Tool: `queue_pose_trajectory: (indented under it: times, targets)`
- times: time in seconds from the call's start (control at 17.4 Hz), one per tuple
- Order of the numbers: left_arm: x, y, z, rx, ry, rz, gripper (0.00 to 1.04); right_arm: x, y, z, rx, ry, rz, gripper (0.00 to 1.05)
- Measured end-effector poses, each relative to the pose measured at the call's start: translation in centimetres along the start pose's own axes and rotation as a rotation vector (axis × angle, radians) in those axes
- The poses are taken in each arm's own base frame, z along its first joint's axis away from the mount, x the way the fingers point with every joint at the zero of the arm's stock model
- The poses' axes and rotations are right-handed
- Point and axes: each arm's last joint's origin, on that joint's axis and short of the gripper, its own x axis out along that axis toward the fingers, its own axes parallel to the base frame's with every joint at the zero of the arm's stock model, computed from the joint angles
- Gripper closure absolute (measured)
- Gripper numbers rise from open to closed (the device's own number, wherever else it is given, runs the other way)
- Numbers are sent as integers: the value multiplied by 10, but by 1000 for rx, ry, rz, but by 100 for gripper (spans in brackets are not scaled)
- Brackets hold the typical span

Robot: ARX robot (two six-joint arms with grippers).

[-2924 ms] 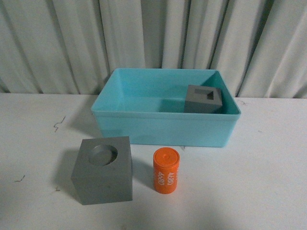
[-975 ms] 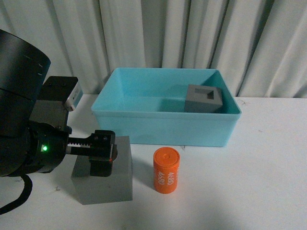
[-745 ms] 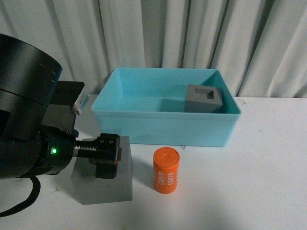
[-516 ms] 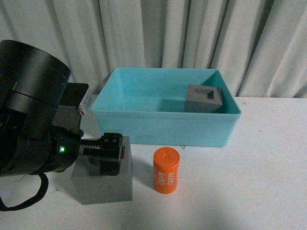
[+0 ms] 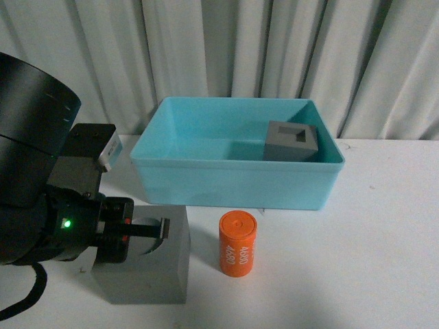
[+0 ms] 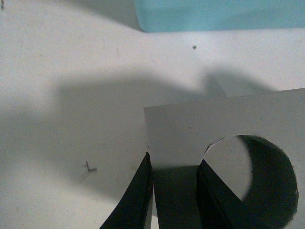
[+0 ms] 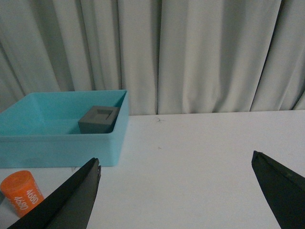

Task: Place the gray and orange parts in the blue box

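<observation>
The gray cube with the round recess (image 5: 144,274) is pinched in your left gripper (image 6: 175,164), arm low and tilted steeply down. Only the left wrist view shows one finger outside its wall and one inside the recess. The orange cylinder (image 5: 237,244) stands just past the fingertips, the blue box (image 5: 236,185) beyond. Your right gripper (image 7: 176,191) hangs spread wide.

Colours I see:
Turquoise-blue box (image 5: 236,185); matte gray round-recess cube (image 5: 147,277), same gray square-recess cube (image 5: 291,142); orange cylinder (image 5: 237,243), white digits (image 5: 239,256); black left fingers (image 6: 137,200); white table (image 5: 384,260); pale gray pleated curtain (image 5: 274,48).
</observation>
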Motion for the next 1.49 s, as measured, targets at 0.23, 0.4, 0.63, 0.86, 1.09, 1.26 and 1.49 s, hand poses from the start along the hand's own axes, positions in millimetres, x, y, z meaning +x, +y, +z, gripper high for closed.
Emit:
queue_pose_trajectory:
  times: [0.23,0.4,0.63,0.86,1.09,1.26,1.49]
  targets:
    - [-61,9,47,-54,-137,-90,84,0,0,0,0,0,0,6]
    - [-99,1,135,-65,-423,-163,84,0,0,0,0,1,0,6]
    - [-46,-24,191,36,-464,-135,84,0,0,0,0,1,0,6]
    - [36,-28,202,126,-416,-16,85,0,0,0,0,1,0,6]
    - [85,-14,184,189,-320,50,85,0,0,0,0,1,0,6]
    - [93,-11,180,192,-306,58,85,0,0,0,0,1,0,6]
    - [104,-4,174,200,-288,82,85,0,0,0,0,1,0,6]
